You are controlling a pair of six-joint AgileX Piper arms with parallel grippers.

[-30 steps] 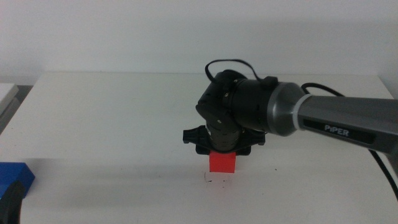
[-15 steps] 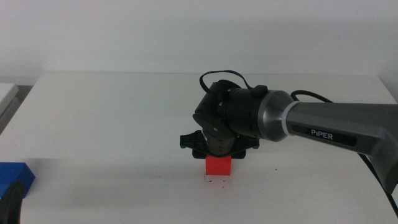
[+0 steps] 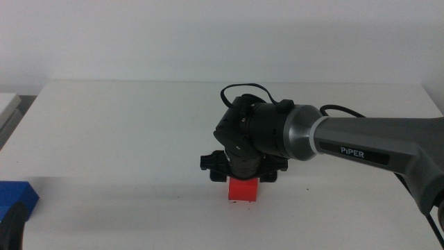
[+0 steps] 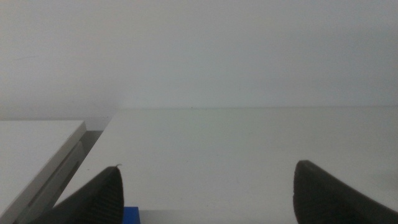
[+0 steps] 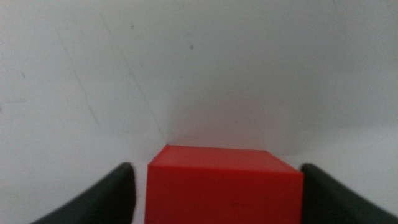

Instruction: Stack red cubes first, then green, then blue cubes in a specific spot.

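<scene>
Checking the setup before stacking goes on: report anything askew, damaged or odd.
Nothing stands out. The red cube sits square on the white table under the right gripper, its jaws on either side. The left gripper waits open near the blue cube.

"PiPER" — white lettering on right arm (image 3: 368,149).

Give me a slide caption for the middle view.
Right pincer sets the red cube on the white table.
</scene>
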